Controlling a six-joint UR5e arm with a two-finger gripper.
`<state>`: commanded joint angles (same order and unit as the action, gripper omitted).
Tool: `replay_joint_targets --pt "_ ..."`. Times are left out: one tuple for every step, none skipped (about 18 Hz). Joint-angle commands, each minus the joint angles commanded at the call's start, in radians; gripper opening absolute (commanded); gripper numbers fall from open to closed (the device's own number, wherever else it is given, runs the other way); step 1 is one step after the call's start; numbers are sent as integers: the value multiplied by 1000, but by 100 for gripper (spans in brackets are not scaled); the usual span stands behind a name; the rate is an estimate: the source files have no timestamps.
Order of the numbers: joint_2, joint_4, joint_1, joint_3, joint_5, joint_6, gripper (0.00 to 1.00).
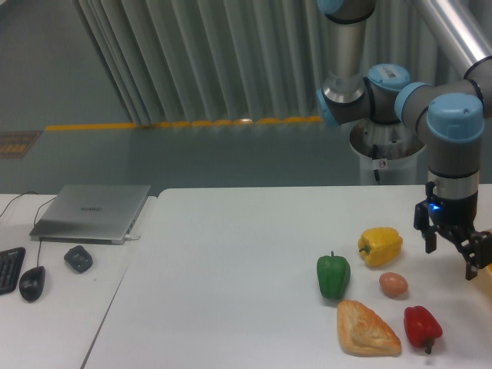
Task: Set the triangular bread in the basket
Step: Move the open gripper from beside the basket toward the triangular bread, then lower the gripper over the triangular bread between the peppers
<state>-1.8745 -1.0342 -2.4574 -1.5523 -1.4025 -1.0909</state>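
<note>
A white, matte worktop (231, 261) is seen carrying a cluster of food items at its right end. A yellow bell pepper (380, 245) is placed farthest back, with a small brown egg (393, 284) just in front of it. A green bell pepper (333, 276) is set to the left of the egg. Nearest the front edge, a flat golden-brown triangular bread (367, 329) is laid beside a red bell pepper (422, 327).

A second, adjoining white worktop (58, 307) is seen at the left, on which a closed silver laptop (92, 212), a dark grey lump (78, 258), a black computer mouse (31, 283) and the edge of a black keyboard (8, 270) are laid.
</note>
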Motion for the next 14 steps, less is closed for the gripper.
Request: replay_joint_targets --pt "5 8 5 -2 -7 -7 100" --pt "8 6 8 0 -27 -4 100" --pt "8 2 26 12 -50 5 100" --pt "9 0 46 14 -76 9 100" --pt "9 -12 67 15 -113 11 100" --pt "9 -24 92 15 -149 11 100" --pt "5 -26 113 15 -173 13 100" --pt "-3 -26 133 15 -184 14 100" --pt "-15 -23 141 17 -185 19 100" --pt "-35 -21 149 32 -185 35 100" --pt "-60 -23 165 53 -190 63 100" --pt "-81 -23 179 61 -197 94 100" --pt "-92 -21 189 60 -214 117 100" --pt "-104 -20 201 64 -229 141 100"
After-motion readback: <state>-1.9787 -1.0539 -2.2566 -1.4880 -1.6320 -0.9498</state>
